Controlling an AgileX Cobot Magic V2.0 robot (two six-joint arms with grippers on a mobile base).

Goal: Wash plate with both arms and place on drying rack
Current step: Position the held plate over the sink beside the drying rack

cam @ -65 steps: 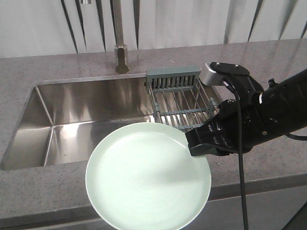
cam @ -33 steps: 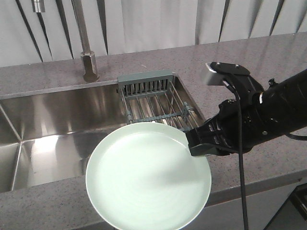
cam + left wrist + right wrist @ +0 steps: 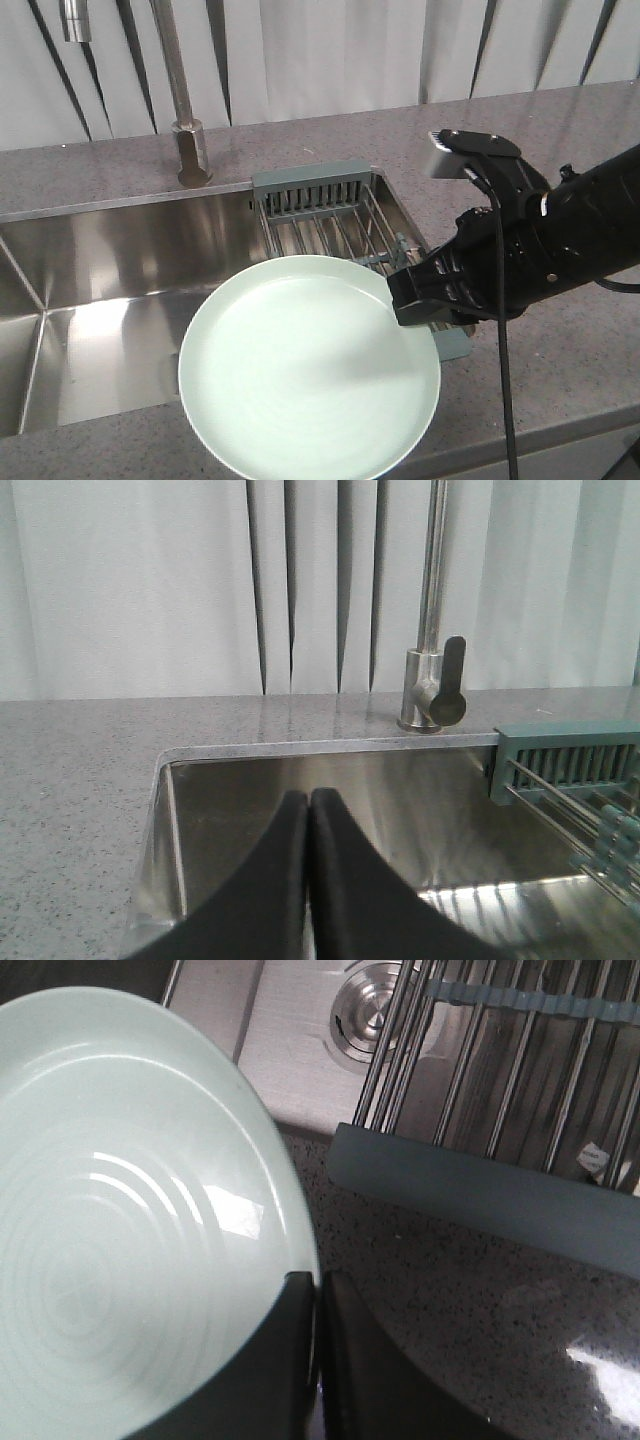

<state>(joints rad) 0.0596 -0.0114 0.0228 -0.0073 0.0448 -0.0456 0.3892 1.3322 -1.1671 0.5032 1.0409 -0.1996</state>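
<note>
1. While the plate hangs roughly level over the near lip of the sink basin, I have its right rim pinched in the right gripper, one finger on each face.
2. The relation I steer by is that the drying rack lies beyond the plate, far and slightly right, spanning the right end of the basin. Its steel bars run near to far, with the slotted end piece on the far side.
3. The open basin is left and far of the plate, so I judge washing pulls one way and racking the other.
4. The left gripper has its fingers pressed together on nothing. It sits over the basin's left part, aimed left of the faucet, so the right arm is the one nearer the rack.
5. The front view shows the whole plate and the rack, but no left arm.
6. The right wrist view shows the bite on the rim, the rack's near end piece on the countertop, and the drain beneath the bars.
</note>
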